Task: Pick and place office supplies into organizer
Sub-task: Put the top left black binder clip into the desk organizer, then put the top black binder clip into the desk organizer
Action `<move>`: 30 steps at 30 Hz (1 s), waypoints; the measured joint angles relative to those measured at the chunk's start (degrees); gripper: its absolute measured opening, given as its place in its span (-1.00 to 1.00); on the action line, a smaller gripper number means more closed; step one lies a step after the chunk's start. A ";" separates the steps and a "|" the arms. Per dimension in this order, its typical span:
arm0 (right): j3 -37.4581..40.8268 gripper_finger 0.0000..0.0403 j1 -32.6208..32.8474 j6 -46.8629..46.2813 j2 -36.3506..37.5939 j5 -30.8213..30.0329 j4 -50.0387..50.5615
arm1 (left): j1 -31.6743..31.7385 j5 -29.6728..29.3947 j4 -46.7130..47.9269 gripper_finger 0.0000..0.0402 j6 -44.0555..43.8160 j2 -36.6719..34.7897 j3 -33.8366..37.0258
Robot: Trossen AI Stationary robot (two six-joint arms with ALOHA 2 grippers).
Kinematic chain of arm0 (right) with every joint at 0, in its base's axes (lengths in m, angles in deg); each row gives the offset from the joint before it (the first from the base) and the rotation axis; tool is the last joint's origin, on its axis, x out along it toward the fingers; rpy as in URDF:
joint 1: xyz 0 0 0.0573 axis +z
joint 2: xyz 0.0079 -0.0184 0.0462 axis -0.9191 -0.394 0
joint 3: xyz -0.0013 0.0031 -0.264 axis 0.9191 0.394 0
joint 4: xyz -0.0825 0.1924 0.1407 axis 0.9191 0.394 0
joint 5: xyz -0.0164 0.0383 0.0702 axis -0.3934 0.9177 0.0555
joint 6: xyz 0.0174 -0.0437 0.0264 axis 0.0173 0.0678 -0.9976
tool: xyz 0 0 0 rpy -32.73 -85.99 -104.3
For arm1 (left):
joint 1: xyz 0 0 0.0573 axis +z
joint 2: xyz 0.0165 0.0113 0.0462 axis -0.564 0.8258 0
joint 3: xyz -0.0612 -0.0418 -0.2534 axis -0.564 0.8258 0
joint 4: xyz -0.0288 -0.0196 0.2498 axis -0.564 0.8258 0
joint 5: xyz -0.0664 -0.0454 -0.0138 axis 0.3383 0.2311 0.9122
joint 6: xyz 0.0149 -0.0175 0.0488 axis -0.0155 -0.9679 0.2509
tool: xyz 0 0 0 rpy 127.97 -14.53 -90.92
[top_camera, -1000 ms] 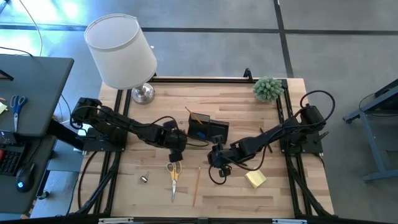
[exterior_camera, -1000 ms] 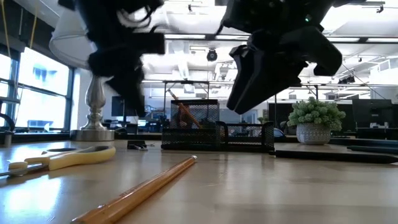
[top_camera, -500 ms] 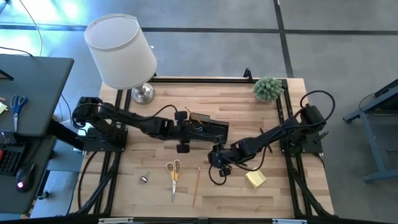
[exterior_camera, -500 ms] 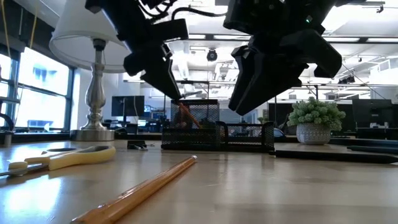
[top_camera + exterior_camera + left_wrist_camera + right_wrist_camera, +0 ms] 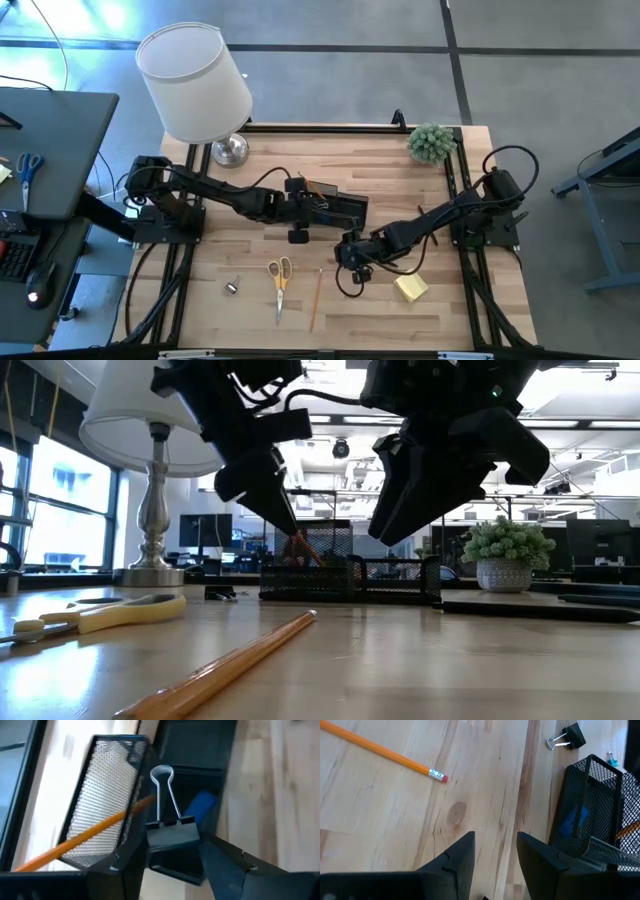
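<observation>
The black mesh organizer (image 5: 338, 207) stands mid-table with a pencil (image 5: 85, 837) leaning in its tall cup and a blue piece (image 5: 202, 802) in a low compartment. My left gripper (image 5: 172, 865) hangs over it, opening around a black binder clip (image 5: 171, 834). My right gripper (image 5: 495, 852) hovers open above bare wood beside the organizer (image 5: 600, 820), with nothing between its fingers. Yellow-handled scissors (image 5: 280, 280), a loose pencil (image 5: 316, 298), a small clip (image 5: 231, 287) and a yellow sticky-note pad (image 5: 411, 288) lie flat on the near half of the table. My left gripper is opening with the binder clip's black body (image 5: 172, 840) between its two fingertips, one on each side. The fingers slant down from the table's left side. The clip hangs clear above the organizer's low compartment, its wire handles (image 5: 162, 790) pointing away from the fingers.
A white-shaded lamp (image 5: 195, 85) stands at the far left and a small potted plant (image 5: 432, 142) at the far right corner. Another black binder clip (image 5: 567, 737) lies on the wood close to the organizer. Free wood lies along the near edge.
My left gripper has gone from near the scissors toward the table's far edge and the organizer, rolling its wrist on the way, and now hangs over the organizer. My right arm has kept still.
</observation>
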 joint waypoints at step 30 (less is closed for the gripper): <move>0.00 -0.31 -0.02 0.07 0.00 0.24 -0.16 | -0.50 1.13 19.92 0.08 39.54 -0.24 2.73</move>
